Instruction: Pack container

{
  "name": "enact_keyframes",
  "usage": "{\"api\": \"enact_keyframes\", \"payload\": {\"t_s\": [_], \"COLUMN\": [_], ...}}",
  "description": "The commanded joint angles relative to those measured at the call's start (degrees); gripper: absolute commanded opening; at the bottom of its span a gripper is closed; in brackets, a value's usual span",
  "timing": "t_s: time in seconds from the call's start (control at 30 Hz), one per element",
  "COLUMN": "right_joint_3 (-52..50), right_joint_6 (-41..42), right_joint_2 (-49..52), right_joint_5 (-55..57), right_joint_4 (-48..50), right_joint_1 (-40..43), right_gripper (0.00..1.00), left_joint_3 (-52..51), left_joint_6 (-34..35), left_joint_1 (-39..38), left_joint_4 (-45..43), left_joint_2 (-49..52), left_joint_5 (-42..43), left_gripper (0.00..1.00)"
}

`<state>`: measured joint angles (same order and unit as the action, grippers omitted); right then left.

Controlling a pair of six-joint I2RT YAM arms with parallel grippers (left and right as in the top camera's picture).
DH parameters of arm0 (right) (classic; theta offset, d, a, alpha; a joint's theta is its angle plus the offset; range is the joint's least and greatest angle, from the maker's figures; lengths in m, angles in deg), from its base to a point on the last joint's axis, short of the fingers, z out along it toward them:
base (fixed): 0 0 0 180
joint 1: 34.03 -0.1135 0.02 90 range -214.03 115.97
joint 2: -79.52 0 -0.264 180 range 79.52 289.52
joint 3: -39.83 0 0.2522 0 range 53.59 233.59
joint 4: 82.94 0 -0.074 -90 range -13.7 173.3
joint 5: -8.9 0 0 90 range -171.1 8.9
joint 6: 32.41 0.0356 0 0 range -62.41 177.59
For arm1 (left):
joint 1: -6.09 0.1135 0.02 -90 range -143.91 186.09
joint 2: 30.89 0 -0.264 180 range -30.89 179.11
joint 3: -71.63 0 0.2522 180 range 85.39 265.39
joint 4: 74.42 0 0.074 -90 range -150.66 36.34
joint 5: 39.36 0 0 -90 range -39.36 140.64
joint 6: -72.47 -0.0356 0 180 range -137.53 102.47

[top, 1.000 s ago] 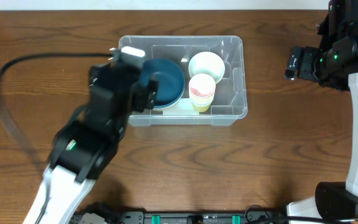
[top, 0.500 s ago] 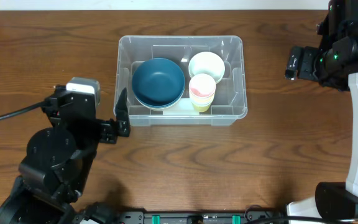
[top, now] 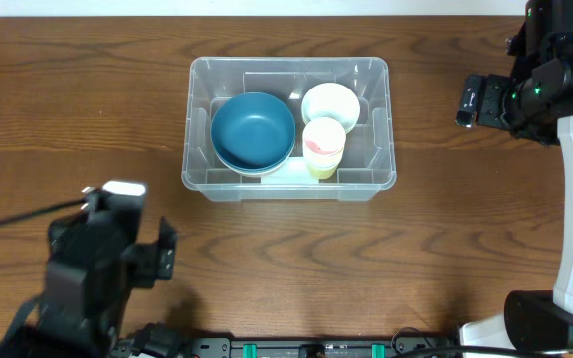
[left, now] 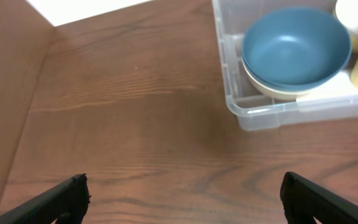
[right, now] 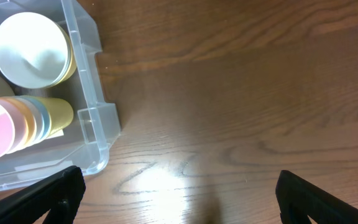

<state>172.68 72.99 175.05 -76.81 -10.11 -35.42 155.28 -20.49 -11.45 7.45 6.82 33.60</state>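
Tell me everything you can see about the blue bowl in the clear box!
The blue bowl is round, deep and a dull teal-blue all over, and it looks like plastic. It stands upright and empty, nested in a cream bowl whose rim peeks out underneath. Both sit in the left part of the clear container, near its left wall. A stack of coloured cups lies close on its right; whether they touch is unclear.

container [left: 253, 115]: cut by my left wrist view's right edge;
left claw [left: 182, 190]: I see only fingertips
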Motion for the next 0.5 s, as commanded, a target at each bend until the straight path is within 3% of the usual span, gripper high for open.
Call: {"api": "enact_keyframes", "payload": {"t_s": [0.0,0.2,0.47], "right_joint_3": [0.0,0.0,0.0], "right_joint_6": [-0.7,-0.7,-0.7], "right_joint_2": [-0.7,-0.7,-0.7], "right_joint_5": [-0.1,-0.1,0.0], "right_joint_4": [0.0,0.0,0.0], "right_joint_1": [0.3,0.3,0.3], "right_gripper": [0.99,0.99,0.99], "left_joint_3": [-1.6,-6.3,-23.1], "left_joint_6": [0.5,0.5,3.4], "left_joint_1": [3.4,7.3,11.5], "left_joint_4": [0.3,-3.8,-25.6], "left_joint_2": [-6.3,-17.9,-27.1], "left_joint_5": [5.9,11.6,12.2], "left_gripper": [0.98,0.98,0.98]}}
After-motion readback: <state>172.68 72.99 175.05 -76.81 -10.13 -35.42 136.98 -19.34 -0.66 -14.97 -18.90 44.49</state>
